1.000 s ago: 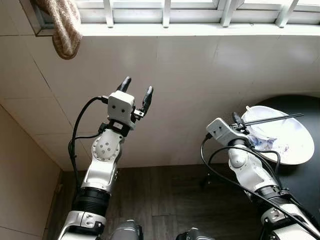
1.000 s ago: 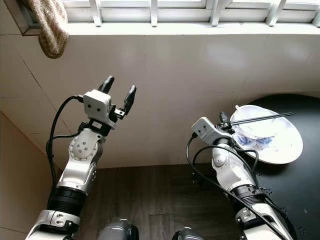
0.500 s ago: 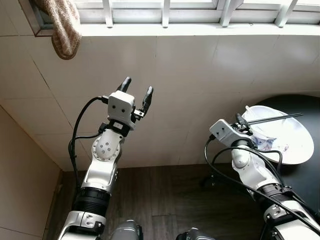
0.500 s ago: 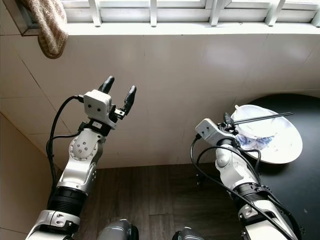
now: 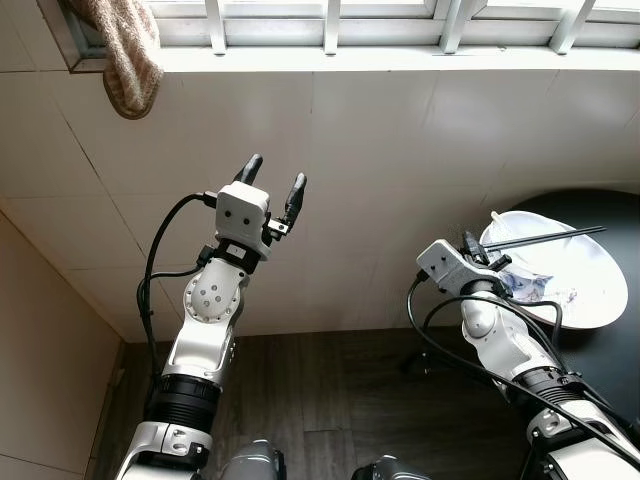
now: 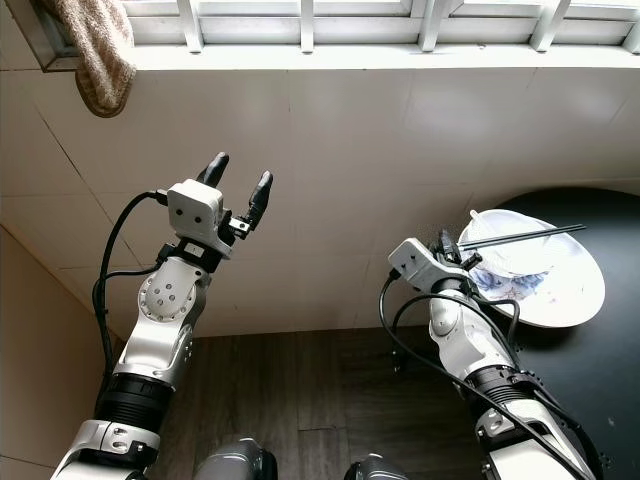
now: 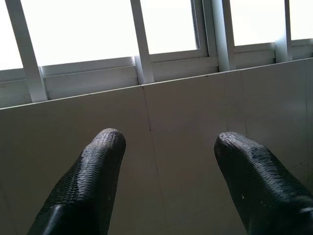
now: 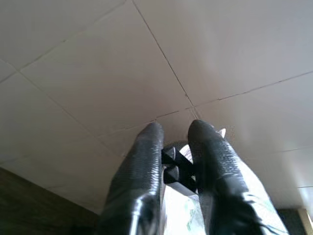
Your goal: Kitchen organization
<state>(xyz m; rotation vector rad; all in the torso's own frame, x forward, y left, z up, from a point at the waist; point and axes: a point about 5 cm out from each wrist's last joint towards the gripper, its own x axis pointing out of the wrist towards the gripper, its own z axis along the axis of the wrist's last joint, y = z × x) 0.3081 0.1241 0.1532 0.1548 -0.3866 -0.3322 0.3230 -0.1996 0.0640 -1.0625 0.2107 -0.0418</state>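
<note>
A white bowl (image 5: 592,268) with a blue pattern inside stands on a round black table (image 5: 612,372) at the right. A pair of dark chopsticks (image 5: 550,237) lies across its top. My right gripper (image 5: 476,250) is at the bowl's near-left rim, partly open around the chopsticks' ends (image 8: 173,169), which show dark and blocky between its fingers (image 8: 142,166). My left gripper (image 5: 273,175) is held up in front of the tiled wall, open and empty, its fingertips (image 7: 105,147) far apart.
A tiled wall (image 5: 400,150) is right in front, with a barred window and sill (image 5: 400,58) above. A beige cloth (image 5: 125,50) hangs at the upper left. Dark wood floor (image 5: 330,390) lies below, and a beige panel (image 5: 50,360) closes the left side.
My right gripper shifted slightly right and down, then eased back left, staying at the bowl's rim with the chopsticks. The left arm has not moved.
</note>
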